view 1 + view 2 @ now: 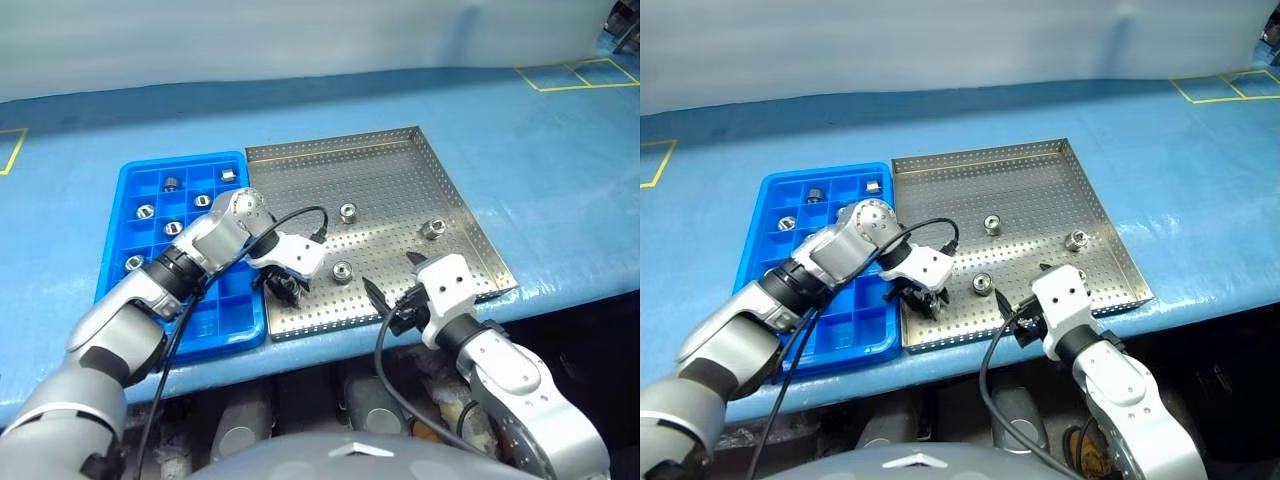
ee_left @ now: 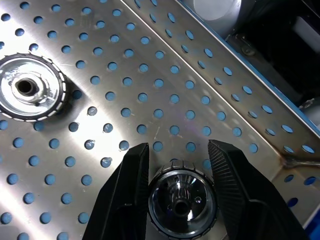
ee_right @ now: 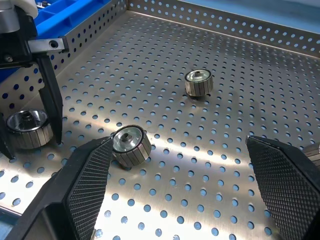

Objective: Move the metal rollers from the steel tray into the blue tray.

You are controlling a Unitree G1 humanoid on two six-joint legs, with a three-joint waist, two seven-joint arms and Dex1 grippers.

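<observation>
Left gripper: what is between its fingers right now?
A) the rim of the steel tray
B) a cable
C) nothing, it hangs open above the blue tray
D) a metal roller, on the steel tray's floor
D: the left gripper has its fingers shut on a metal roller that sits on the perforated floor of the steel tray.

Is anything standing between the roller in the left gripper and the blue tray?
Only the steel tray's low rim lies between the roller, clamped in the left gripper, and the blue tray beside it. Lifting over it should do. Nothing else visible blocks the way.
</observation>
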